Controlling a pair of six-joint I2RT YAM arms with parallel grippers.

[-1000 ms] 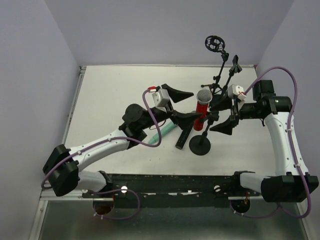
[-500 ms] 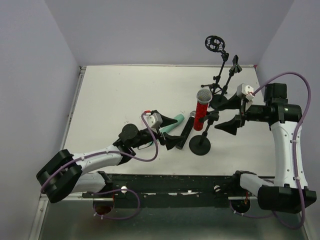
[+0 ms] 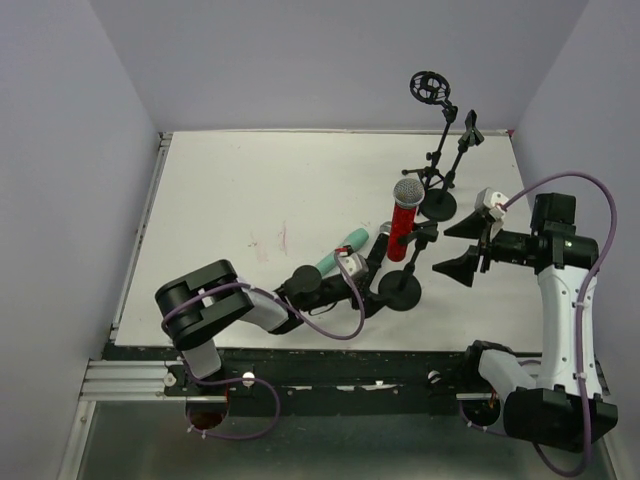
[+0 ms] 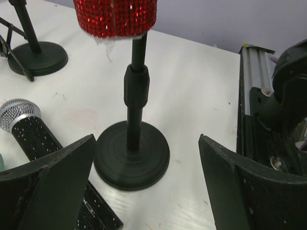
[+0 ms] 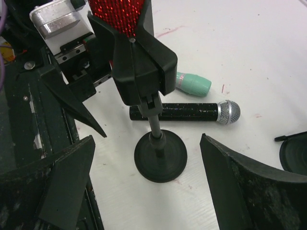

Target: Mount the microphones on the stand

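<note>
Red microphone (image 3: 403, 215) sits clipped in the near stand (image 3: 400, 290). The black microphone (image 5: 184, 111) and mint-green microphone (image 5: 192, 83) lie flat just beside its base. My left gripper (image 4: 146, 141) and right gripper (image 3: 442, 250) are both spread wide, holding nothing. My worry: left hangs low right by that base, so going for the black one could bump the stand over, or nudge the mic and send it rolling.
</note>
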